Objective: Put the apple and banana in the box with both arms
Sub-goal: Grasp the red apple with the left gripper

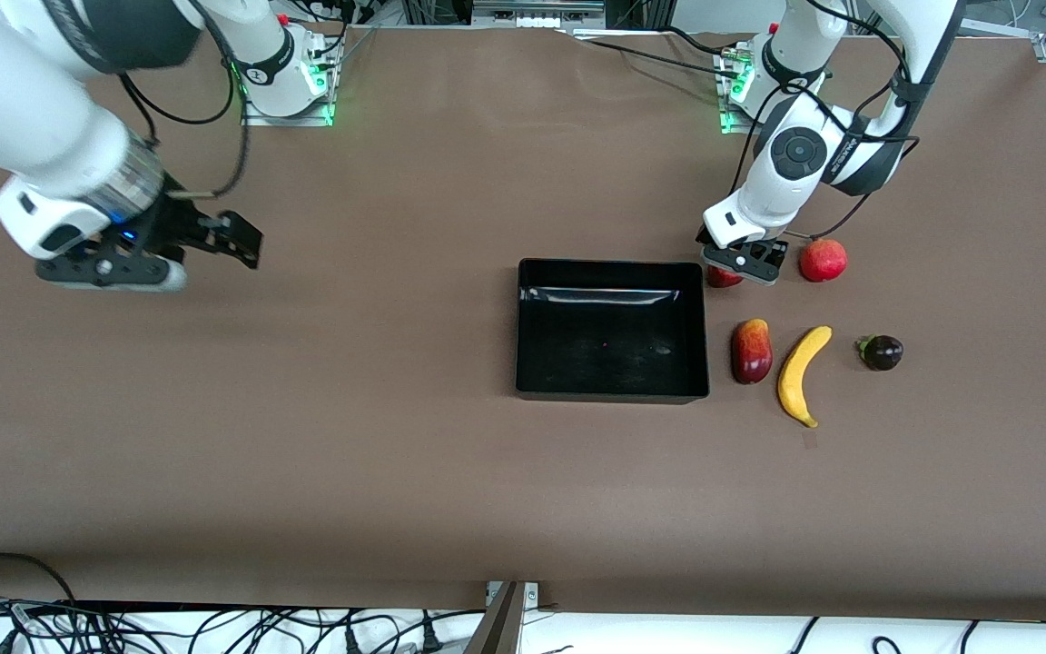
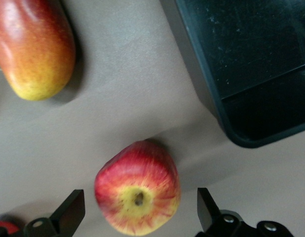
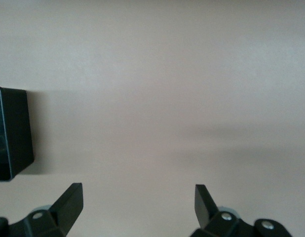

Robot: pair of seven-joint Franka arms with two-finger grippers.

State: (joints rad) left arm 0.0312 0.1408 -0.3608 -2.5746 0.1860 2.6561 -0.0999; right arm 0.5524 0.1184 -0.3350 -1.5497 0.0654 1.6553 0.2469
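The apple (image 1: pixel 721 278) is red with yellow streaks and lies on the table beside the black box (image 1: pixel 611 392), at the box's corner toward the left arm's base. My left gripper (image 1: pixel 743 261) hangs just over it, partly hiding it. In the left wrist view the apple (image 2: pixel 137 195) sits between the open fingers (image 2: pixel 69 212), which do not touch it; the gripper (image 2: pixel 139 193) is open. The yellow banana (image 1: pixel 803 374) lies nearer the camera, beside the mango (image 1: pixel 751 351). My right gripper (image 1: pixel 246 241) is open and empty over bare table near the right arm's end (image 3: pixel 138 187).
A red pomegranate (image 1: pixel 823 260) lies beside the apple toward the left arm's end. A dark purple fruit (image 1: pixel 882 351) lies beside the banana. The mango (image 2: pixel 34 47) and the box's corner (image 2: pixel 251 133) show in the left wrist view; the box's corner (image 3: pixel 12 133) shows in the right wrist view.
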